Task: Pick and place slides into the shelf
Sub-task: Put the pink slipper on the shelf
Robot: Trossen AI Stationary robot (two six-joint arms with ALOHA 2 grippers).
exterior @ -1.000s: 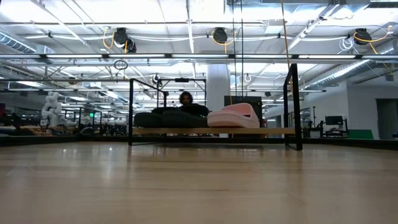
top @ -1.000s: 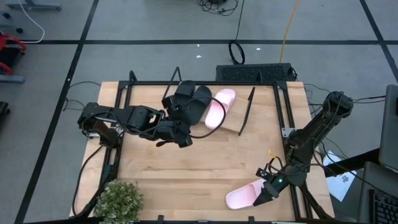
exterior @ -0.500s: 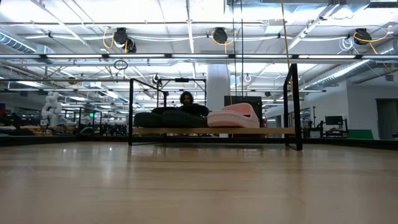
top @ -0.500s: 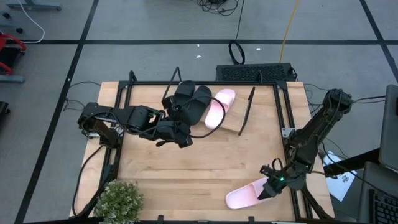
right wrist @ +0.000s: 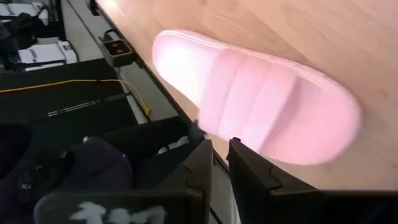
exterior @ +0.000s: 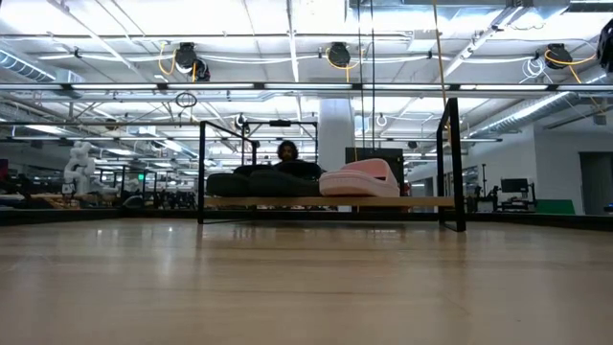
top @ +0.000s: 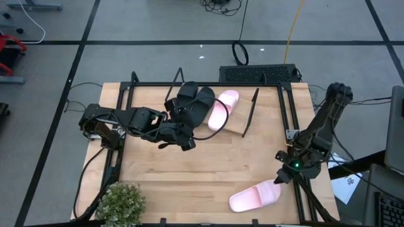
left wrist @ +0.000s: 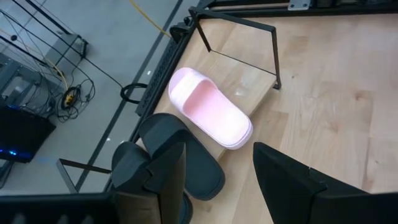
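Note:
The shelf (top: 238, 123) stands at the table's far middle, its plank on black wire end frames. Two black slides (top: 192, 104) and one pink slide (top: 221, 108) lie on the plank; they also show in the low view (exterior: 259, 182) (exterior: 359, 178). The second pink slide (top: 254, 197) lies flat on the table near the front right corner. My right gripper (top: 279, 178) hovers just beyond its end toward the right edge, fingers almost together (right wrist: 221, 163), touching nothing. My left gripper (top: 187, 137) is open and empty (left wrist: 214, 180), just in front of the black slides.
A potted green plant (top: 120, 202) stands at the table's front left corner. Black frame rails run along the table's edges (top: 123, 145). Bare wooden tabletop (top: 214, 164) lies between the shelf and the loose pink slide.
My right gripper has drawn back from the end of the loose pink slide, going down and toward the table's far right. The slide has stayed where it was on the table and now shows whole.

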